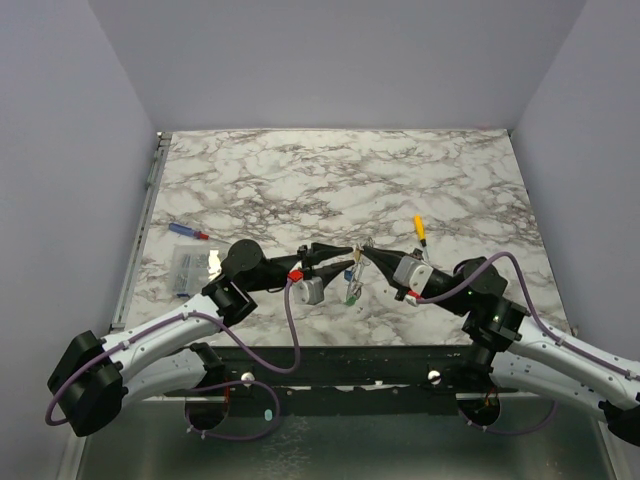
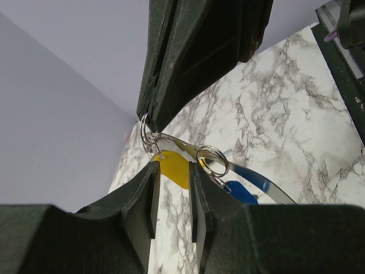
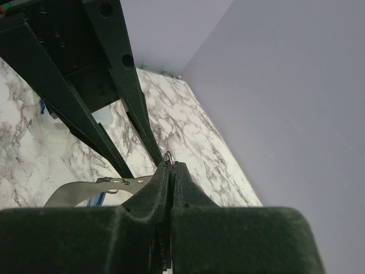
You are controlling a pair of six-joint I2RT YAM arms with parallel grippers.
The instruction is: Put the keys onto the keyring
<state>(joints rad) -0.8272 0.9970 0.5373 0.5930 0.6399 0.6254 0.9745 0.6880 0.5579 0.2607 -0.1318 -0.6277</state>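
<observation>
The keyring (image 3: 74, 191) is held in the air over the near middle of the table (image 1: 400, 170), between the two arms. In both wrist views it is seen nearly edge-on as a thin silver loop. It is judged to be light, stiff and a little springy, and slick where bare metal meets the pads. It is therefore best taken on a short stretch close to its end and clamped hard, with the rest left free to swing.

Several keys (image 1: 353, 285) hang from it by small split rings. A yellow head (image 2: 174, 176), a blue head (image 2: 239, 192) and a green head (image 1: 352, 294) can be made out. The plastic heads are thought to offer the surer hold (broader and less slippery than the blades).

The right gripper (image 3: 169, 165) is clamped tight on a coil of wire at the keyring's end, and no gap is seen between its fingers. The left gripper (image 2: 174, 166) is set with its fingers a little apart and the yellow head between them. Whether the pads press on it cannot be told.

What looks like a small screwdriver (image 1: 420, 229), yellow-handled, lies on the table just beyond the right gripper. Well to the left, a blue-and-red stick (image 1: 188, 231) and a clear packet (image 1: 190, 268) lie near the table's left edge.
</observation>
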